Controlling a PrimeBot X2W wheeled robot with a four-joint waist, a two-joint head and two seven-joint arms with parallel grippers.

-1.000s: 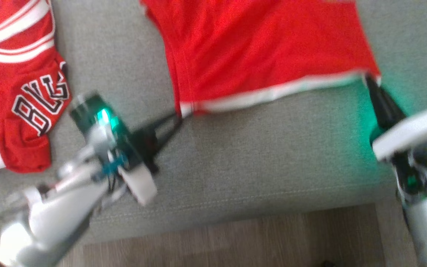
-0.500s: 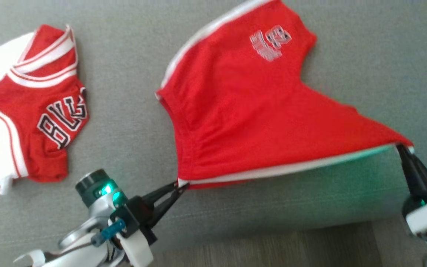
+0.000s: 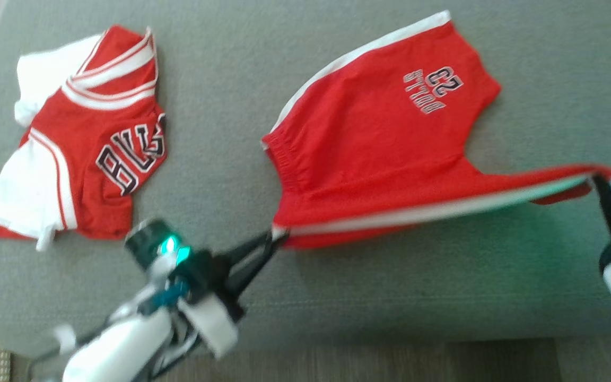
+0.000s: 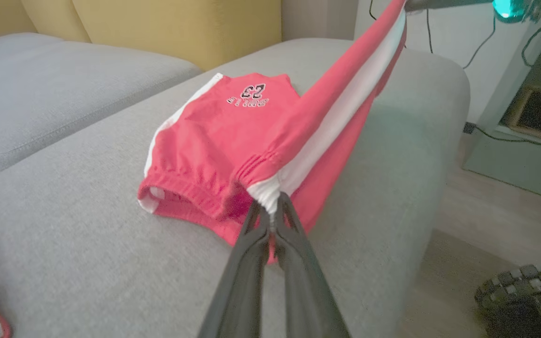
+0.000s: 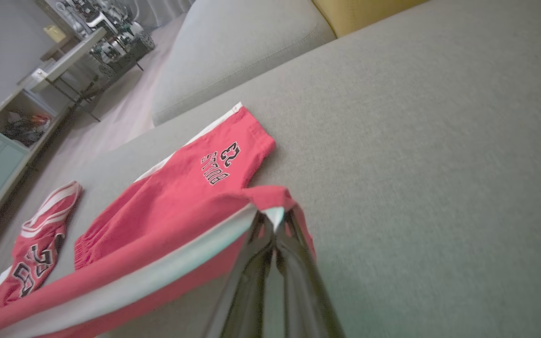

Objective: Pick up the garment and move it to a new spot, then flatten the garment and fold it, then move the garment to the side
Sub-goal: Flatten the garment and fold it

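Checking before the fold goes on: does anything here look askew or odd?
The red shorts are lopsided: their striped side edge is stretched taut between the left end effector and right end effector, the rest lying on the grey cushion.

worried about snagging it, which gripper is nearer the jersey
Left. The left gripper sits just right of the jersey; the right gripper is far across, past the shorts.

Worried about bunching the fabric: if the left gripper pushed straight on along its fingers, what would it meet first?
The red shorts themselves: the left gripper is shut on their waistband corner, and the rest seems to lie right ahead on the grey cushion.
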